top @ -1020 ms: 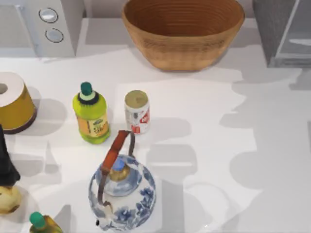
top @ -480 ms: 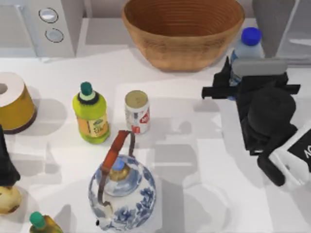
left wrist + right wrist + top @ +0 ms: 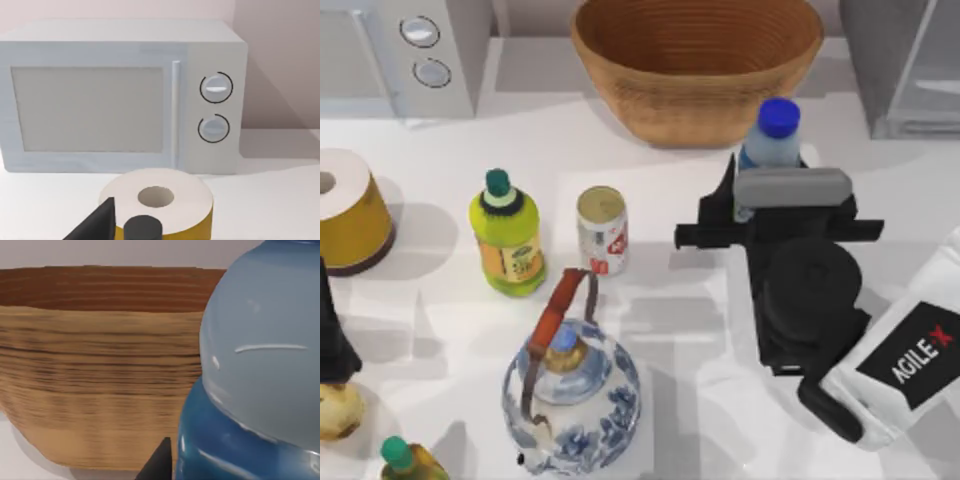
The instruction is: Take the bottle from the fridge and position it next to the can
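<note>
Bottle (image 3: 770, 140): upright in the upper right of the top view, its blue cap just in front of the basket (image 3: 695, 65), its body partly hidden by the right gripper; in the right wrist view it (image 3: 255, 385) sits close against the camera.
Right gripper (image 3: 760, 205): right of centre in the top view, closed around the bottle's body below the cap.
Can (image 3: 602, 230): standing on the table (image 3: 700, 300) at centre-left, well apart from the bottle.
Fridge (image 3: 905, 65): upper right corner, to the right of the bottle.
Left gripper (image 3: 117, 225): parked near the yellow roll (image 3: 160, 205), in front of the microwave (image 3: 120, 95); whether it is open, I cannot tell.
Green bottle (image 3: 507, 235): just left of the can.
Teapot (image 3: 570, 390): below the can.
</note>
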Motion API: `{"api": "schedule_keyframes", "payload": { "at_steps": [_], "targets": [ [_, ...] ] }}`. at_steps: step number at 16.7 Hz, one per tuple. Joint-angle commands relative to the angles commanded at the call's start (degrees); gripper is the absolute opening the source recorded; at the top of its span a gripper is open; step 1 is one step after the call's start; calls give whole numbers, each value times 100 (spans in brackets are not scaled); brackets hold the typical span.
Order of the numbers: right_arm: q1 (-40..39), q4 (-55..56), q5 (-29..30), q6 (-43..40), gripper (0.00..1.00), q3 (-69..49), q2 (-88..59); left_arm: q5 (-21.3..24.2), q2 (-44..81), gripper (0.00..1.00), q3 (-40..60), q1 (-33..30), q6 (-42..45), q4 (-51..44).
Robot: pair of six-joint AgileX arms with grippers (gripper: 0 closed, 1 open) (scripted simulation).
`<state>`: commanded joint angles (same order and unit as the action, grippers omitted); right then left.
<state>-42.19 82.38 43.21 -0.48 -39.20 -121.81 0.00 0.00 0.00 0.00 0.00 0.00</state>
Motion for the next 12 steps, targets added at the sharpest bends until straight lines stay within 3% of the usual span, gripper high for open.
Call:
{"api": "schedule_keyframes", "payload": {
  "at_steps": [8,12],
  "targets": [
    [0,0,0,0,0,0,0,0,0,100,0,0,0,0],
    [0,0,0,0,30,0,0,0,0,100,0,0,0,0]
  ]
}}
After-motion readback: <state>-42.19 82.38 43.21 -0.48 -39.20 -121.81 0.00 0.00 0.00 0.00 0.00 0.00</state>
